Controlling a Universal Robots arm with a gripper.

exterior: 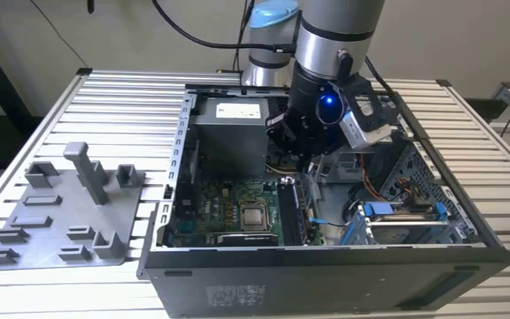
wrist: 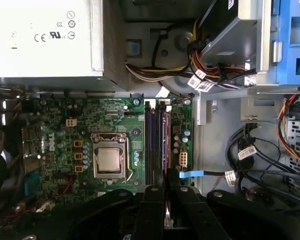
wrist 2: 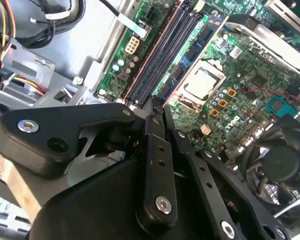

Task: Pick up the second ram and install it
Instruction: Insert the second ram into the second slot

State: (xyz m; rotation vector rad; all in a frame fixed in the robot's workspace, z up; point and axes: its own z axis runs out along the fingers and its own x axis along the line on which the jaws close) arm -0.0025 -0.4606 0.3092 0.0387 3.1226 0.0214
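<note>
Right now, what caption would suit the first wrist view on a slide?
Fingers poised over the RAM slots beside the CPU on the green motherboard.

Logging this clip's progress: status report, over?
The gripper low inside case, over memory slots. Cannot confirm the second ram in grip. Blue cable close beside gripper tips.

Exterior view: high, angled down on open computer case [exterior: 326,266] | both wrist views: close, facing down past gripper | shared: motherboard [wrist: 110,135].

Silver arm [exterior: 326,33], pale-blue joint cap, black screw-studded wrist, glowing blue light.
</note>
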